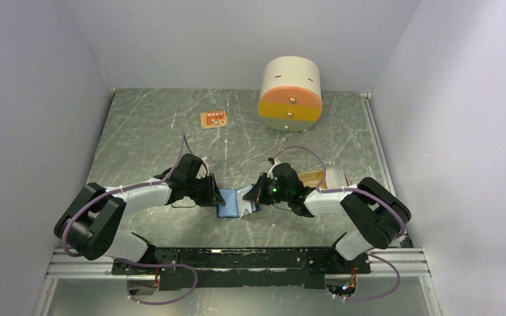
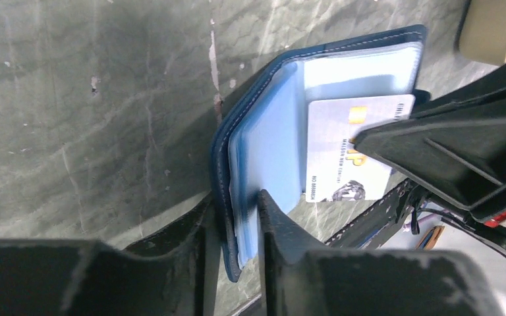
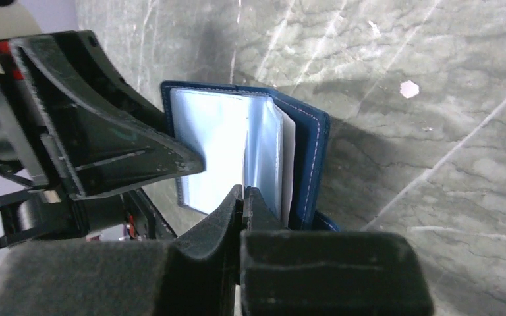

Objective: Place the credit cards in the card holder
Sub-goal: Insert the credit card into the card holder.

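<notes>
Over the surface, the left hand's parted fingers straddle the edge of the open card holder; the right hand, pressed together, pinches a credit card at its pockets.

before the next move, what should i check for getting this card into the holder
1. Card holder spread open, sleeves showing: ok.
2. Left end effector clamped on the holder's near edge: not ok, fingers loose around it.
3. Right end effector shut on the credit card: ok.
4. Card's leading edge inside a sleeve: cannot tell, it lies across the light blue inside.
5. Card fully seated: not ok, most of it shows.
6. Drawer unit out of the way: ok, far at the back.
</notes>
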You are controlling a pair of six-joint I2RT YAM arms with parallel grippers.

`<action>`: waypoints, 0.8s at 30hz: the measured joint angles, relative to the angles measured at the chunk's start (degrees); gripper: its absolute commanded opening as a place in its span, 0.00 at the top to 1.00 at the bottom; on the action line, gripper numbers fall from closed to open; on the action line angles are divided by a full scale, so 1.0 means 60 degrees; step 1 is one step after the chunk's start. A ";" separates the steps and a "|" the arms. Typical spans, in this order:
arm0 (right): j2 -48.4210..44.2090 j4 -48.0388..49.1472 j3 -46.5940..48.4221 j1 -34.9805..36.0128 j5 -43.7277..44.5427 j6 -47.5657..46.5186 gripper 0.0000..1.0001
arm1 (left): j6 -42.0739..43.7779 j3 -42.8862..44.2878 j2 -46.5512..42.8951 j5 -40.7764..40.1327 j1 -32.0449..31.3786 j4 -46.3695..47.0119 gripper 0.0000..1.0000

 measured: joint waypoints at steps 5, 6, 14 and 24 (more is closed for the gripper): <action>0.0047 0.0707 -0.0109 -0.0018 -0.0138 0.0251 1.00 | 0.0044 -0.0025 0.0171 0.0000 0.0000 0.0004 0.62; 0.0047 0.0816 -0.0124 -0.0018 -0.0142 0.0277 1.00 | 0.0044 -0.0055 0.0171 0.0004 0.0000 0.0036 0.62; 0.0280 0.1359 -0.0160 -0.0040 0.0025 0.0408 1.00 | -0.0004 -0.0215 0.0168 0.0131 0.0000 0.0237 0.68; 0.0732 0.1865 -0.0259 -0.0157 0.0135 0.0597 1.00 | 0.0004 -0.0193 0.0095 0.0153 0.0000 0.0120 0.67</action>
